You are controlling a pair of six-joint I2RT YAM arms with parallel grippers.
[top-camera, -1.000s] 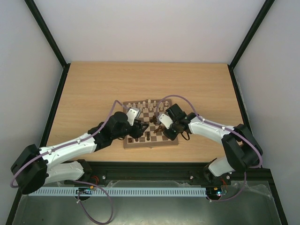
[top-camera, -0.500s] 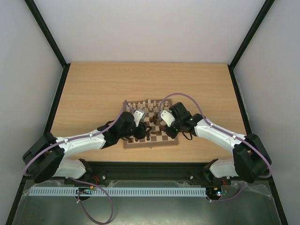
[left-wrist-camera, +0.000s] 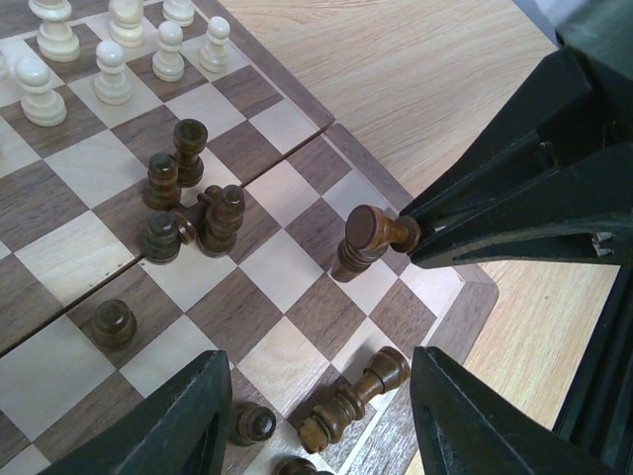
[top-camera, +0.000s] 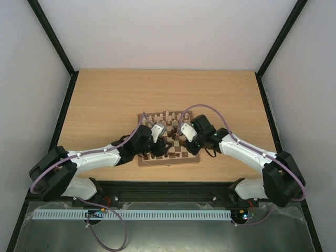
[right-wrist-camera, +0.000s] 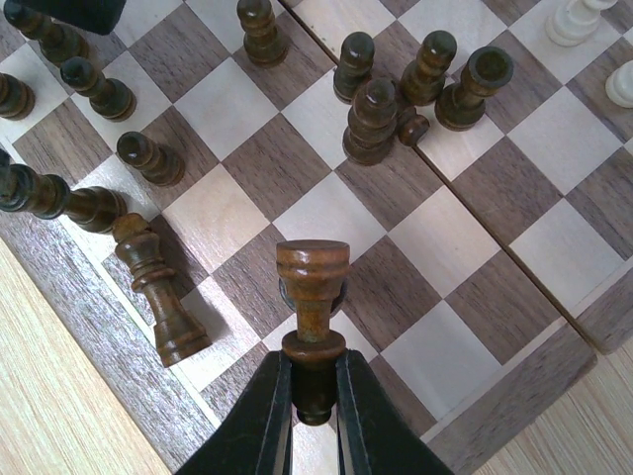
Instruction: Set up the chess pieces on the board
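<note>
- The left gripper (top-camera: pixel 159 150) reaches in from 8 o'clock and hangs over the board's 7 o'clock part. Its jaws stand apart with nothing between them. Below it a toppled dark piece (left-wrist-camera: pixel 353 394) lies on the squares.
- The board (top-camera: pixel 168 161) sits mid-table. Cream chess pieces (top-camera: pixel 164 116) stand along its 12 o'clock edge. A dark cluster (left-wrist-camera: pixel 188 203) stands near the middle, and more dark ones lie scattered toward 6 o'clock.
- The right gripper (right-wrist-camera: pixel 312 361) comes in from 4 o'clock and is clenched on the head of a held dark piece (right-wrist-camera: pixel 312 272). That piece is tipped sideways near the board's 5 o'clock corner, just above a standing dark piece (left-wrist-camera: pixel 348 265).
</note>
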